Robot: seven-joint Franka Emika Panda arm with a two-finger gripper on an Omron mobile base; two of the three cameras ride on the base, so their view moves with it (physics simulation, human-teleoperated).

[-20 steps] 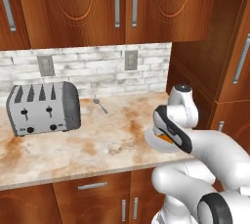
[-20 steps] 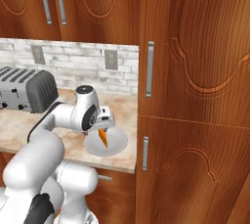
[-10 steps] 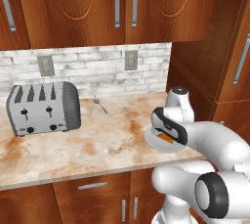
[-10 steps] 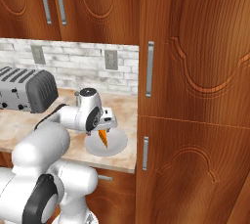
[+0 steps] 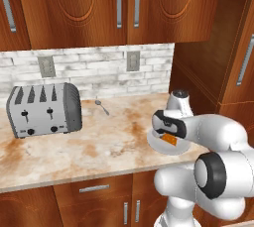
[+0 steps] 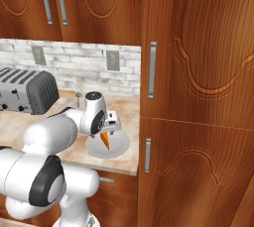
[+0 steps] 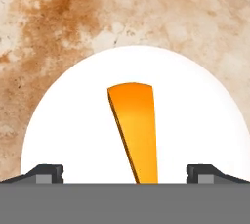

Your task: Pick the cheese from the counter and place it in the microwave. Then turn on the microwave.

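The cheese is an orange wedge lying on a white plate on the beige mottled counter. My gripper is open, pointing down at the plate, with its fingertips on either side of the wedge's narrow end and not touching it. From the base cameras, the hand hangs just over the cheese and plate near the counter's right end; the right side shows the same cheese and plate. The microwave is out of view.
A silver toaster stands at the counter's left, with a small spoon near the brick backsplash. A tall wooden cabinet rises right beside the plate. Upper cabinets hang overhead.
The hand stays over the plate with its jaws open. The arm's elbow has moved up in the base cameras' views.
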